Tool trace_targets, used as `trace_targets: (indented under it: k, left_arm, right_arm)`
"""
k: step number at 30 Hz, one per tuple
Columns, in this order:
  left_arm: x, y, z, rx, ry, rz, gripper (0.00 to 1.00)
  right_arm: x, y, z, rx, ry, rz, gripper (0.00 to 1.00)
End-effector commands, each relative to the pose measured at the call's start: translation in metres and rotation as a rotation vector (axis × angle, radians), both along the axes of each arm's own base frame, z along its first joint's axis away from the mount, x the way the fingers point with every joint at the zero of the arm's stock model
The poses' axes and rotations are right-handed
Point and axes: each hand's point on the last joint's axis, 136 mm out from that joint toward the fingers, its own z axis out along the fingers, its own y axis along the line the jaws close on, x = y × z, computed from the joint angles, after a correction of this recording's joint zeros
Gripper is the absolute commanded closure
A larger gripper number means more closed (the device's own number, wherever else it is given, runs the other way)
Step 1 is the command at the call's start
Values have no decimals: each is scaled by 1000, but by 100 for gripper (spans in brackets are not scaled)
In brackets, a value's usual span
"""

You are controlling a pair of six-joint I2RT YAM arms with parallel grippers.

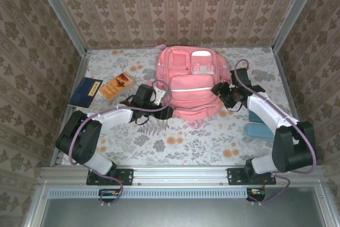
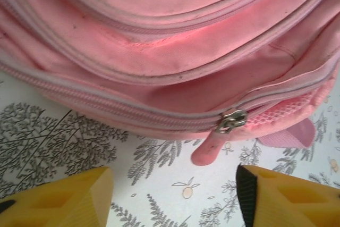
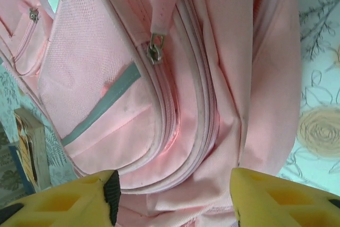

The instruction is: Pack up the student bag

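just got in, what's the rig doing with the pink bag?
Both arms are at the student bag, lying flat mid-table. The left tool is open at its near edge, facing a zipper pull, holding nothing. The right tool is open over the bag's right side. A blue book, an orange book and a teal case lie on the table, not yet packed.

Blue book: you'll see it flat at the table's left edge
Orange book: just right of your blue one, askew, apart from it
Teal case: on your right side, partly hidden
Tablecloth: pale, flowers and leaves
Walls: beige patterned wallpaper
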Motion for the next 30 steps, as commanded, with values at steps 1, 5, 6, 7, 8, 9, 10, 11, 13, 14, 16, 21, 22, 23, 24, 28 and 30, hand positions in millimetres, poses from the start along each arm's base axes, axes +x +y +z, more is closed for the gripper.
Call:
trace_targets:
  k: [1,5,6,7,8,9,10,11,13,14,16,21,22,23,24,28,30]
  left_arm:
    - [4,11,9,-13,-28,72,31]
    - [4,27,12,-7,-52,142,22]
    - [4,30,13,-10,-57,159,21]
    - [4,34,13,-12,-59,172,20]
    - [3,36,14,-14,-59,182,19]
    - [2,39,14,-15,-61,194,18]
    - [2,41,16,-18,-64,204,17]
    - [1,42,16,-19,-64,207,16]
    - [0,46,18,-16,-70,224,15]
    - [0,48,18,-14,-73,231,14]
    - [0,52,20,-14,-84,251,11]
    - [-2,60,21,-7,-102,278,8]
    - [-2,60,22,-6,-106,279,7]
    - [-2,62,21,-5,-107,281,7]
    - [-2,63,21,-3,-109,283,7]
    - [-1,64,22,-6,-115,285,6]
    - [0,63,23,-9,-117,282,6]
  right_arm:
    - [-21,15,10,8,9,-36,39]
    - [-25,53,22,55,-34,-57,37]
    - [-23,63,23,71,-39,-67,37]
    - [-21,73,23,84,-37,-77,37]
    - [-19,80,21,93,-21,-92,38]
    - [-16,90,15,98,9,-104,39]
    - [-11,101,13,111,31,-108,40]
    - [-8,110,10,119,52,-109,40]
    - [2,129,5,128,83,-119,42]
    - [6,136,2,131,96,-127,43]
    - [16,149,-3,131,112,-145,46]
    - [19,153,-18,106,181,-255,46]
    - [17,153,-21,105,193,-279,45]
    - [15,152,-23,106,204,-299,45]
    - [14,151,-25,106,212,-318,44]
    - [10,151,-32,111,237,-373,41]
    - [12,152,-36,119,245,-389,41]
